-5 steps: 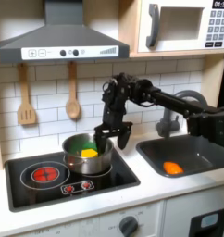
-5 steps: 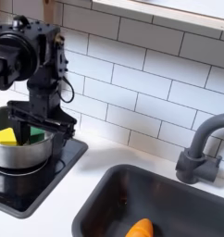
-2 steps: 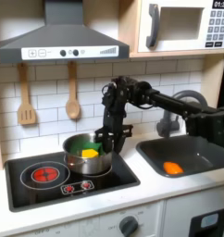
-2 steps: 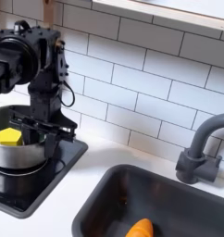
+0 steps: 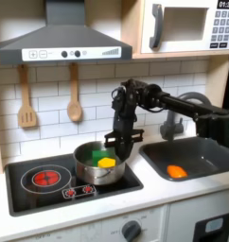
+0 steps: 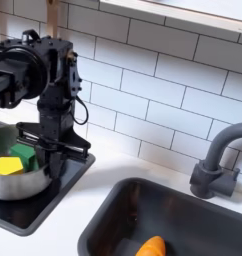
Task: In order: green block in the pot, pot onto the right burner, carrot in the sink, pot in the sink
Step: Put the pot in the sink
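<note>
Gripper (image 5: 120, 142) jaws pinch the shiny steel pot's (image 5: 99, 164) three-o'clock rim, apparently to carry it toward the dark grey sink (image 5: 203, 151).

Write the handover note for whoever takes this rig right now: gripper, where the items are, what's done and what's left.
Gripper: down at the pot's rim, jaws apparently closed on it; the exact grip is hard to see.
Pot: on the cooktop, near the first exterior view's middle.
Green block: inside the pot beside a yellow piece.
Carrot: already lying in the sink.
Done: block in pot, carrot in sink.
Left: carry the pot into the sink.
</note>
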Robot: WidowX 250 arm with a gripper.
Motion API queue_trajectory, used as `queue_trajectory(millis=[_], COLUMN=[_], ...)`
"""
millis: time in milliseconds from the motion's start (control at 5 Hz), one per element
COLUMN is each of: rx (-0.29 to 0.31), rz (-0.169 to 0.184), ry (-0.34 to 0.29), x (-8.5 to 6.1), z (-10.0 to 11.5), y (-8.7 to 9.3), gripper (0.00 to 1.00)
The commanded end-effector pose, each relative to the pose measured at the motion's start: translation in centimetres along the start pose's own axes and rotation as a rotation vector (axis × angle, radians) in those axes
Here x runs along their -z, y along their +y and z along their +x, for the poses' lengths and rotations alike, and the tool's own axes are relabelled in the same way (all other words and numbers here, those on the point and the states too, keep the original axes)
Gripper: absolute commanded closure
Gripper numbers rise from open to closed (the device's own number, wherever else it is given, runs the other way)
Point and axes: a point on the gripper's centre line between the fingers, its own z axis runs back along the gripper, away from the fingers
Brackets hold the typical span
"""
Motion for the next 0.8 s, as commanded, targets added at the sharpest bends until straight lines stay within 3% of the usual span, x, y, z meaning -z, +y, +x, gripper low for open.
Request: queue_trajectory(millis=[0,600], rx=[0.011,0.035], rz=[-0.027,-0.071], ry=[0.002,0.022], x=[-0.3,-0.9], z=[0.0,-1.0], y=[-1.1,-4.2], gripper=[1.0,1.0])
